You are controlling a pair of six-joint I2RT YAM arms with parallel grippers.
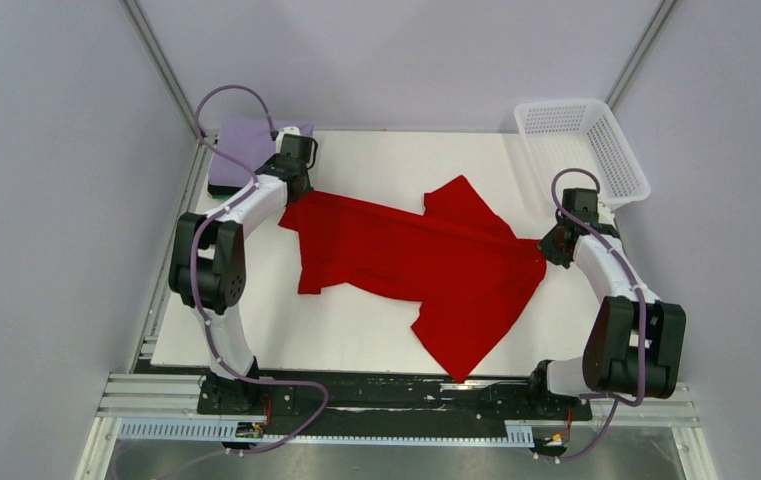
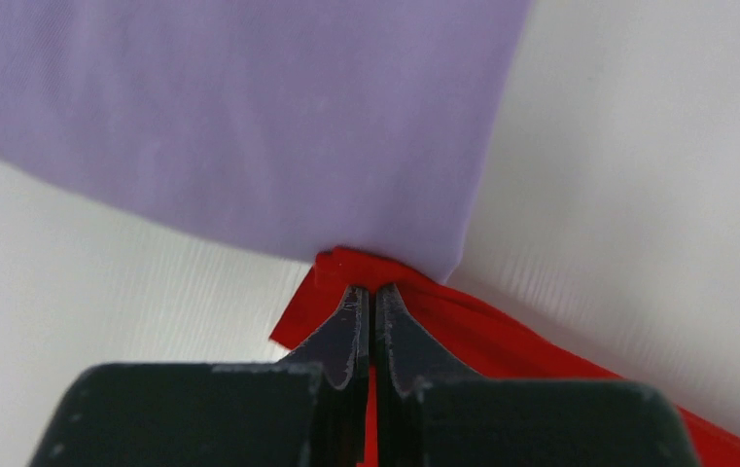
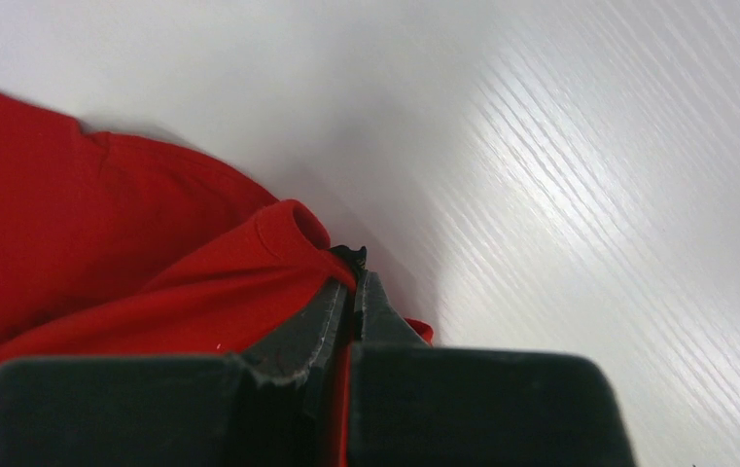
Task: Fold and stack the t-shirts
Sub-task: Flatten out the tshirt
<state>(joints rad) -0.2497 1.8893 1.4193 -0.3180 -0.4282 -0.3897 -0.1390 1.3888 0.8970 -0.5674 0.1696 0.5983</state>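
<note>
So the red t-shirt [image 1: 426, 265] is lying wrinkled across the middle of the table [image 1: 356, 335], stretched between both arms. The left gripper [image 2: 370, 292] has its jaws clamped on a red corner in the upper left, right at the edge of the folded lavender t-shirt [image 1: 246, 140]. The right gripper [image 3: 351, 265] has its jaws pinched on a bunched bit at the shirt's right edge. A white basket [image 1: 596, 150] sits upper right.

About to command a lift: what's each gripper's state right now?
Left gripper: closed on the red t-shirt, beside the lavender t-shirt.
Right gripper: closed on the red t-shirt's other end.
</note>
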